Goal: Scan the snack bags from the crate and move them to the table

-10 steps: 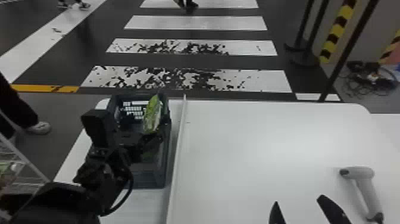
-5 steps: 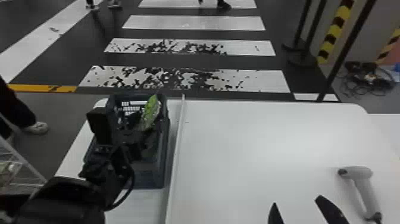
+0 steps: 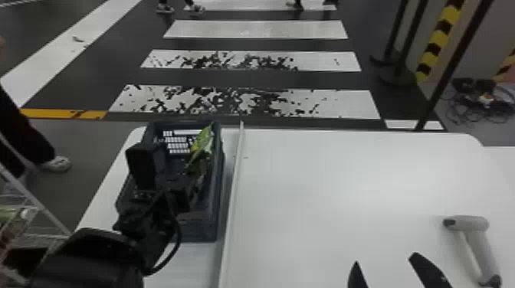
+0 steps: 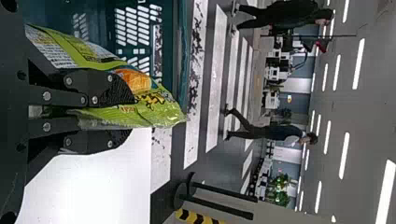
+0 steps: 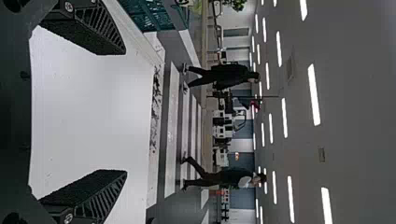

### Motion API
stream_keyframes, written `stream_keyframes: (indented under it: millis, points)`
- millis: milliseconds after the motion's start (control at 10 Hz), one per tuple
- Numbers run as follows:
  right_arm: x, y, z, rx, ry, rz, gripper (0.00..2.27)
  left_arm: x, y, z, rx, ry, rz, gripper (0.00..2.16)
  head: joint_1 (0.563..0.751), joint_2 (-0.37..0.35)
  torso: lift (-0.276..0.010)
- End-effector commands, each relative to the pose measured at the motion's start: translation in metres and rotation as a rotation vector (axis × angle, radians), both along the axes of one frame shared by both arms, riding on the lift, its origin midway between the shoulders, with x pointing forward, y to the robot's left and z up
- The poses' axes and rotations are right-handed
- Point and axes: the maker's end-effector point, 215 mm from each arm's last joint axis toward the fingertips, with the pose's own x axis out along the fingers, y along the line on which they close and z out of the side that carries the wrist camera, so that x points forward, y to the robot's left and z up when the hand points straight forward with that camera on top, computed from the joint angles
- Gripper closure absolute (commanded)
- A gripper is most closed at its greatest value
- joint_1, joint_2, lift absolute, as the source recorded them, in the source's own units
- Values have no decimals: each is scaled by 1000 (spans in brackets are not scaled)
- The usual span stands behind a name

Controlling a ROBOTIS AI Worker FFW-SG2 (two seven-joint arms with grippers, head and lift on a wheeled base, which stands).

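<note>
In the head view, my left gripper (image 3: 193, 180) is over the dark crate (image 3: 220, 191), its fingers partly hidden by its own wrist. A green snack bag (image 3: 204, 142) stands up tilted by the crate's right wall. The left wrist view has my left gripper (image 4: 130, 115) closed on this green bag (image 4: 154, 109), part of which spreads out beside the upper finger. My right gripper (image 3: 385, 260) is at the head view's bottom edge above the white table; in the right wrist view, the right gripper (image 5: 125, 112) is open, with nothing between its fingers.
A grey handheld scanner (image 3: 479, 245) lies at the table's right side. A raised white strip (image 3: 234, 184) runs along the table (image 3: 345, 184), just right of the crate. A wire rack (image 3: 34, 203) stands off the table's left side.
My left arm has shifted a little to the right over the crate, the green bag with it, and the bag leans more. The right gripper has barely moved.
</note>
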Motion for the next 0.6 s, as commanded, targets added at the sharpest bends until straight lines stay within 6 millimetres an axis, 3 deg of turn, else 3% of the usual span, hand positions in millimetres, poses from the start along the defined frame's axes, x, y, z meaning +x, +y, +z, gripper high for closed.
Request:
stream_keyframes:
  millis: [0, 500]
  points:
    - [-1, 1, -3, 2, 6, 1, 83, -1, -1, 4, -3, -6, 2, 2138, 695, 54, -95]
    - [-2, 4, -6, 17, 15, 8, 83, -12, 22, 59, 54, -99, 68, 2138, 695, 80, -95]
